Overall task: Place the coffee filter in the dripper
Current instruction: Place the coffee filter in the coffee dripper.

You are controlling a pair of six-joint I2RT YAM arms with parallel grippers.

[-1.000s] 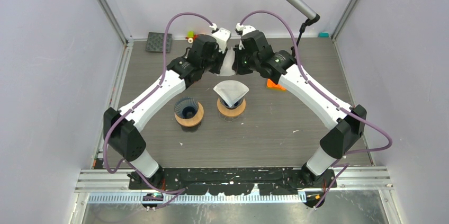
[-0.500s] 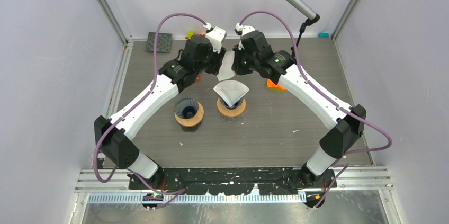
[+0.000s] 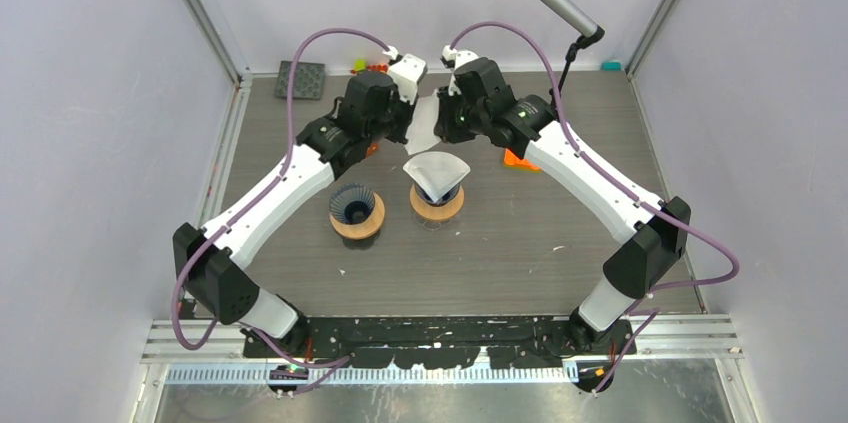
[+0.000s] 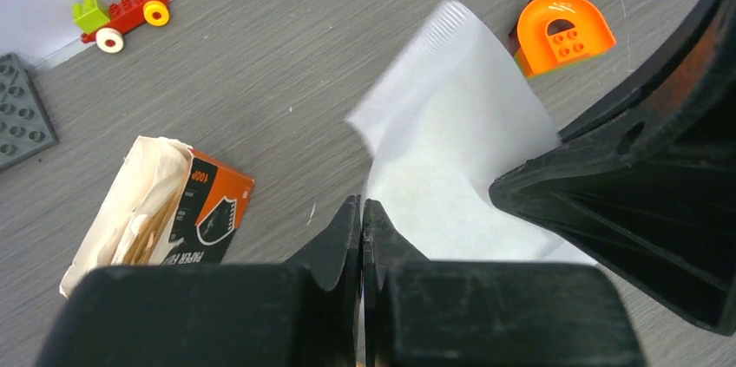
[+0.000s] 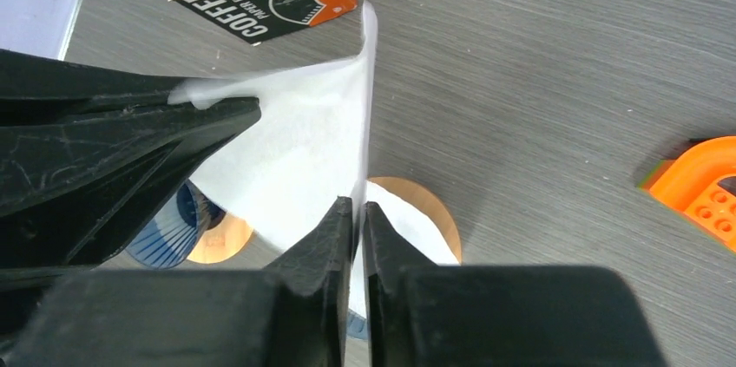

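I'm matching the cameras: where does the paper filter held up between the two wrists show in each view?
Top external: held filter, upper centre, between the two wrists.
Left wrist: held filter, centre, just above the fingertips.
Right wrist: held filter, centre-left, rising from the fingertips.
Shared landmark: orange arch block.

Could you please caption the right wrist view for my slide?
Right claw and left claw pinch a coffee filter above the blue dripper.

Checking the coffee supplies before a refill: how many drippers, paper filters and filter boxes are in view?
Drippers: 2 (empty dripper, lined dripper)
Paper filters: 2 (held filter, seated filter)
Filter boxes: 1 (filter box)
Total: 5
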